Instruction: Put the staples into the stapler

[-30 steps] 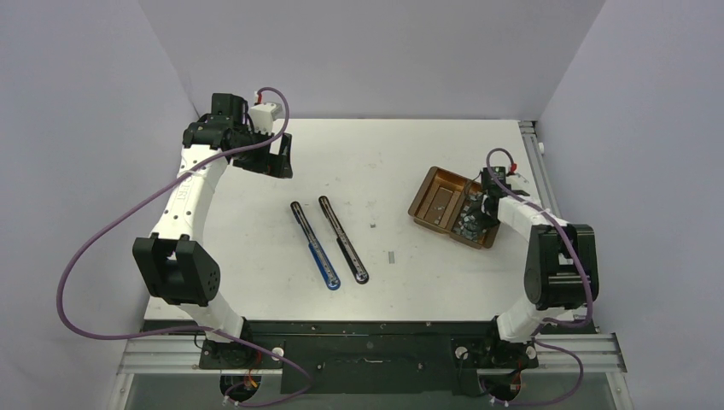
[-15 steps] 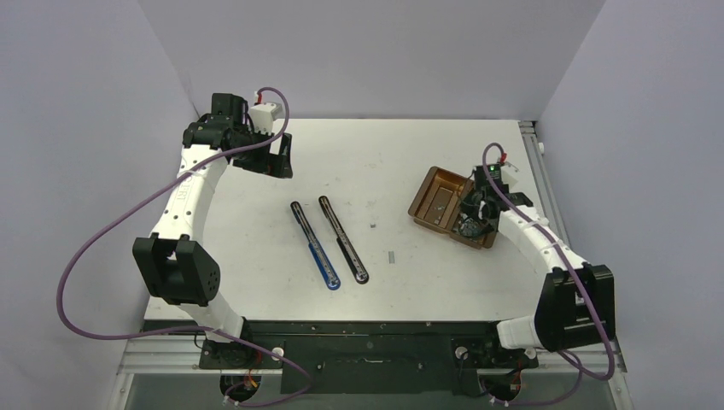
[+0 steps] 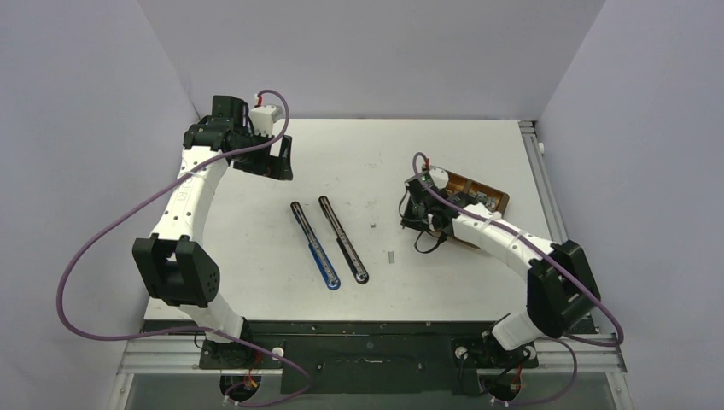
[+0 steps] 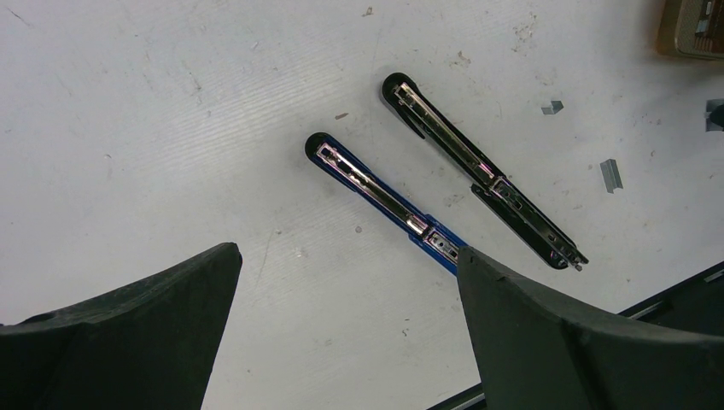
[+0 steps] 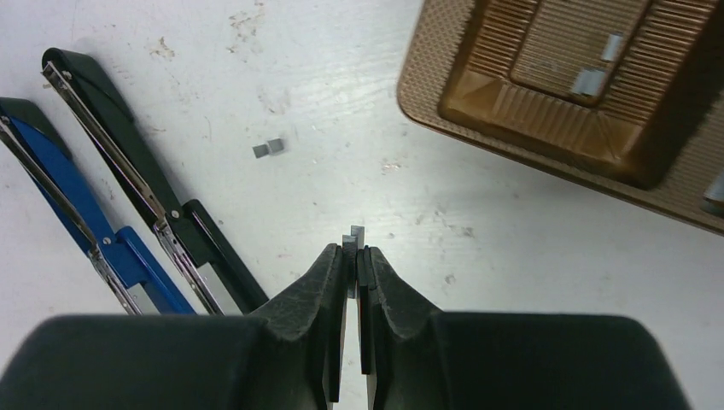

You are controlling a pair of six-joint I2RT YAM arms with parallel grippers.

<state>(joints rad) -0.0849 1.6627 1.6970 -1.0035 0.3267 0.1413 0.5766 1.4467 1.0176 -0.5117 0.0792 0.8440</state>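
Note:
Two opened staplers lie side by side mid-table, a blue one (image 3: 314, 248) and a black one (image 3: 342, 239). Both show in the left wrist view, blue (image 4: 384, 201) and black (image 4: 478, 166), and in the right wrist view, blue (image 5: 77, 222) and black (image 5: 137, 179). My right gripper (image 5: 353, 249) is shut on a small grey strip of staples (image 5: 353, 234) that sticks out past its tips. It hangs over bare table between the black stapler and the tray (image 3: 427, 237). My left gripper (image 4: 348, 252) is open and empty, high at the back left (image 3: 275, 159).
The brown two-compartment tray (image 5: 512, 128) holds a few staple strips (image 5: 589, 81); my right arm covers most of it in the top view (image 3: 485, 190). Loose staple pieces lie on the table (image 3: 374, 225) (image 3: 391, 255) (image 5: 271, 149). The table's near edge is close in front of the staplers.
My right gripper has left the tray and swung left over the table toward the staplers, carrying the staple strip. The left arm has not moved.

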